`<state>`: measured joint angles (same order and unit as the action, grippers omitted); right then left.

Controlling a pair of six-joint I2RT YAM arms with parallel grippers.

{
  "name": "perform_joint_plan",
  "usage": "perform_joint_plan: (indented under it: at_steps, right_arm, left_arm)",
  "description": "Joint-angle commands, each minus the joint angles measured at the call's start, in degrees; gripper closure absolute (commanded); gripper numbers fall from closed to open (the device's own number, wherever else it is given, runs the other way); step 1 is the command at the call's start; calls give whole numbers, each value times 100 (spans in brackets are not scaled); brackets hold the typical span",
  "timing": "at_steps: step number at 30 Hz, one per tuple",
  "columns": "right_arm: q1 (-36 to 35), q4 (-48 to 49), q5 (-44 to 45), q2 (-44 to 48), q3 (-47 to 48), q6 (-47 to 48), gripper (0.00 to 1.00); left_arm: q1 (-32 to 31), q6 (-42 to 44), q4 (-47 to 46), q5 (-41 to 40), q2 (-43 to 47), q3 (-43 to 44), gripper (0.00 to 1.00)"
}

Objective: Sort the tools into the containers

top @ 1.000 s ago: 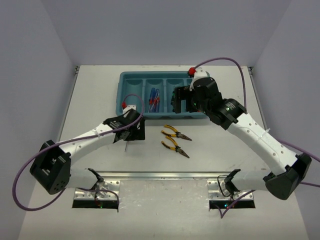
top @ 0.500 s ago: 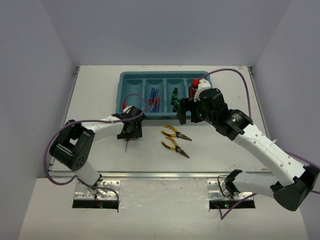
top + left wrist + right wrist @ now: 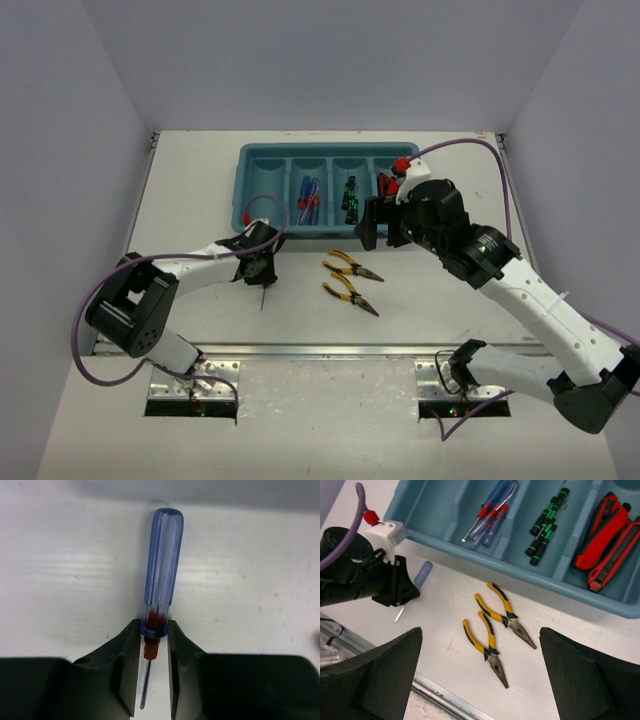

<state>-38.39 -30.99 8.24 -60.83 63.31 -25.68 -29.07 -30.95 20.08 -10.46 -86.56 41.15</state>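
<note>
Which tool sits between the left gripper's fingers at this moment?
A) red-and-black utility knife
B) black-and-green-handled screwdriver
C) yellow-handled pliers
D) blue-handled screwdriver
D: the left wrist view shows the left gripper with its fingers pressed against either side of the blue-handled screwdriver, at the red collar where the handle meets the shaft.

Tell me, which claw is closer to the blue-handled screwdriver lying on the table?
Left. The left gripper has its jaws clasped on the blue-handled screwdriver at its red collar. The right gripper hangs open by the tray at its right end, across the pliers from it.
</note>
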Motion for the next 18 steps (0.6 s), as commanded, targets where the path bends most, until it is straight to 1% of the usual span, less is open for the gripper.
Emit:
perform_joint_plan:
  at_steps: [1,4,7,10,14,17,18]
  right_arm:
    - [-19,387,-594,-102,-97,-101,1]
    - [-12,518,-929,-171,-258,-216,1]
    - [-19,541,-972,-130,-333,-282,1]
    - [-16,547,-876,-51,-340,-332,1]
    - [-13,472,-369,173,-313,-469,1]
    - [-19,345,-21,337,-310,-524,1]
    - [-13,274,65,416,-310,-519,1]
  left_arm:
    - [-532,-248,89,439,605,-116,100]
    - [-873,-351,228,557,1218,-97,100]
    - [-970,-346,307,878,1852,-14,100]
    - [-981,-269,479,955,2205,219,100]
    - [-972,-187,779,564,2234,988,100]
    - [-878,-58,812,351,1905,1597,100]
    - [-721,-6,806,376,1639,1899,100]
